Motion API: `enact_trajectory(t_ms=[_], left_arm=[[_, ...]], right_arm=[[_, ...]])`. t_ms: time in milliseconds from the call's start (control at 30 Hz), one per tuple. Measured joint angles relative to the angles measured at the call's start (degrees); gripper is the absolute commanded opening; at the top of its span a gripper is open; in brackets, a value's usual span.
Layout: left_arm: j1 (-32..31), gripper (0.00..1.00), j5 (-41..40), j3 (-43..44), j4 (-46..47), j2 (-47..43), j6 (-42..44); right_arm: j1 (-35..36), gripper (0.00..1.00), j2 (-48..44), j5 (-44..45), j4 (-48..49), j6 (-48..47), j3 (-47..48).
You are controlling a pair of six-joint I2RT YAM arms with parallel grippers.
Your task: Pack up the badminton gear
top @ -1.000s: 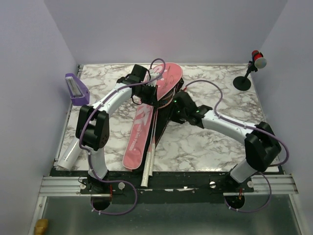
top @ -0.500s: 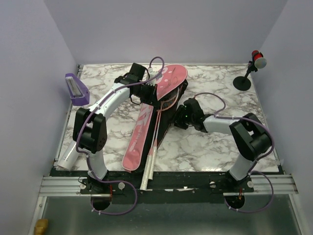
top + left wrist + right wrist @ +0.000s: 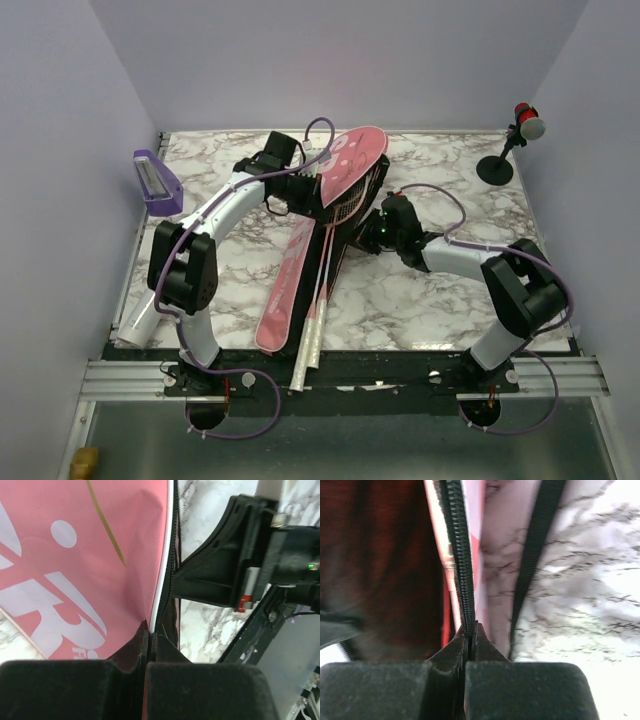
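Observation:
The pink-and-black racket bag [image 3: 290,285] lies slantwise across the middle of the table, its wide end far. Its pink top flap [image 3: 352,160] is lifted there. My left gripper [image 3: 312,188] is shut on the flap's white-piped edge [image 3: 161,592]. Two pink-framed rackets [image 3: 340,208] lie with their heads in the bag's open mouth and their white handles [image 3: 314,335] toward the near edge. My right gripper [image 3: 372,233] is shut on the bag's lower black zip edge [image 3: 460,555]. The black strap [image 3: 535,555] runs beside it. A white tube [image 3: 140,315] lies at the near left.
A purple box [image 3: 156,183] stands at the far left by the wall. A red-and-grey microphone [image 3: 526,121] on a black stand [image 3: 495,168] occupies the far right corner. Walls close in the left, far and right sides.
My right gripper drew back toward the bag's right side and closed on the zip edge. The left gripper kept its hold as the flap rose. The rackets and bag shifted slightly right.

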Motion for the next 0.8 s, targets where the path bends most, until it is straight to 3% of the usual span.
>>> enact_trajectory(t_ms=[167, 233, 267, 433, 600, 800], left_arm=[[-0.2, 0.02, 4.7, -1.9, 3.2, -0.2, -2.1], [-0.9, 0.24, 6.5, -3.8, 5.8, -0.6, -3.0], [-1.3, 0.3, 7.2, -4.7, 6.7, -0.9, -3.1], [-2.9, 0.34, 11.8, -6.7, 8.0, -1.7, -4.8], [-2.5, 0.45, 16.4, -5.9, 8.3, -3.8, -5.4], [1.1, 0.55, 17.5, 3.0, 4.0, -3.2, -2.5]], right_arm=[[0.0, 0.01, -6.9, -1.4, -5.6, -1.9, 2.6], [0.0, 0.01, -8.1, -2.5, -7.1, -2.4, 3.3], [0.0, 0.01, -8.3, -3.0, -7.9, -2.9, 3.4], [0.0, 0.01, -8.5, -4.6, -11.5, -5.0, 2.7], [-0.1, 0.01, -9.0, -6.4, -11.6, -6.0, 0.0], [-0.1, 0.01, -9.4, -9.2, -10.7, -7.1, -0.9]])
